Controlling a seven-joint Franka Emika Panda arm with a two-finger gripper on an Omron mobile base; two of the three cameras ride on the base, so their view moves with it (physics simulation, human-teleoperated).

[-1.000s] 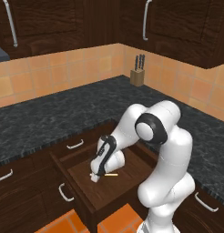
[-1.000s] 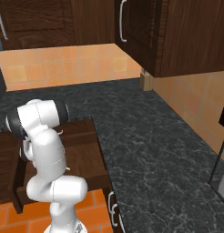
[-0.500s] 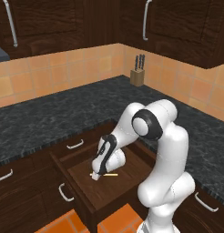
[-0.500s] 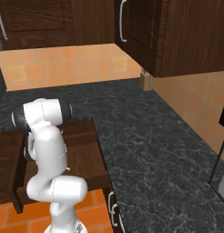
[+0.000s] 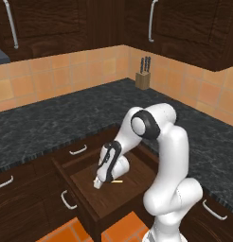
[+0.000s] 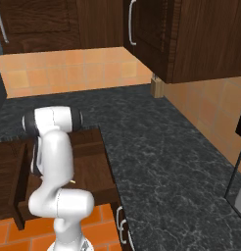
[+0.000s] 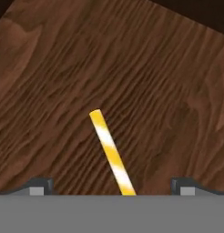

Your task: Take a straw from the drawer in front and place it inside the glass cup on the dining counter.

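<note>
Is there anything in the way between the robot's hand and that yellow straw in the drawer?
Nothing visible is. The drawer is pulled open, and the straw lies alone on its bare wooden floor. The open hand hangs right above it, one finger on each side of the straw.

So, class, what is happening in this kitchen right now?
A white robot arm reaches down into the open drawer below the black granite counter. Its gripper is open and hangs just over the straw, which lies flat on the drawer's wooden floor between the two fingertips. The straw is not gripped yet, so it is still to be picked up.
</note>
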